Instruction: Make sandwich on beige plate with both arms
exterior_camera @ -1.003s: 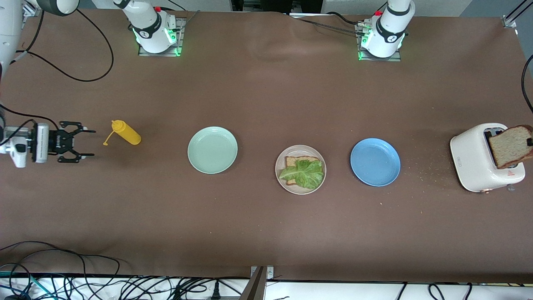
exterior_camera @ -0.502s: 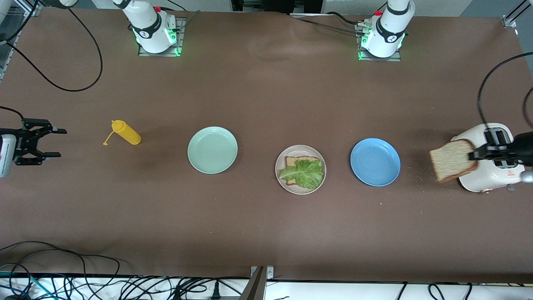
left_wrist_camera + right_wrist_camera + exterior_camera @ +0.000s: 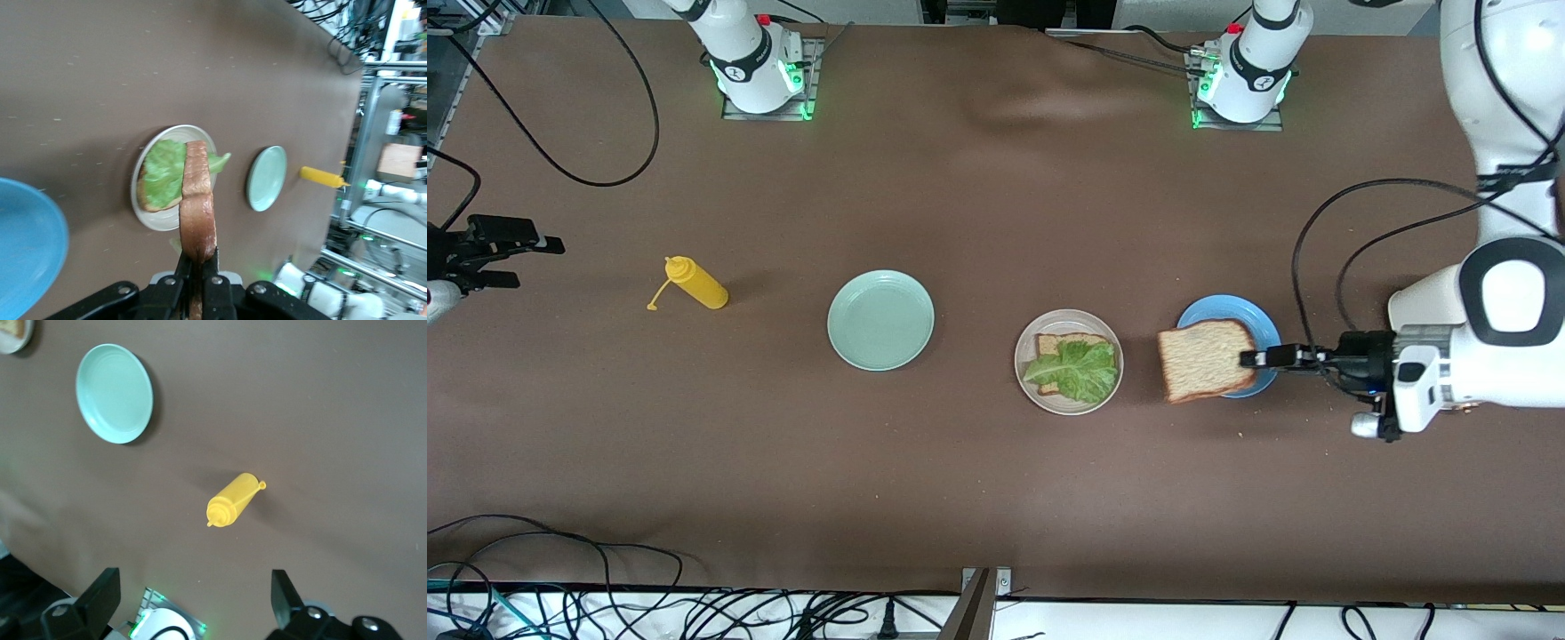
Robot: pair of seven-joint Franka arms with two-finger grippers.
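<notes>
While the left gripper point(image 3: 1249, 359) pinches a bread slice point(image 3: 1204, 360) over the blue plate point(image 3: 1258, 320), the beige plate point(image 3: 1069, 402) holds bread and lettuce point(image 3: 1078, 369) beside it. Fingers spread, the right gripper point(image 3: 529, 261) waits at the right arm's end of the table, near the yellow bottle point(image 3: 696, 284).

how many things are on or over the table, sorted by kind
plates: 3 (mint-green plate, beige plate, blue plate)
bread slices: 2 (one on the beige plate, one held)
lettuce leaf: 1
yellow bottle: 1
toaster: 1
total: 8
</notes>
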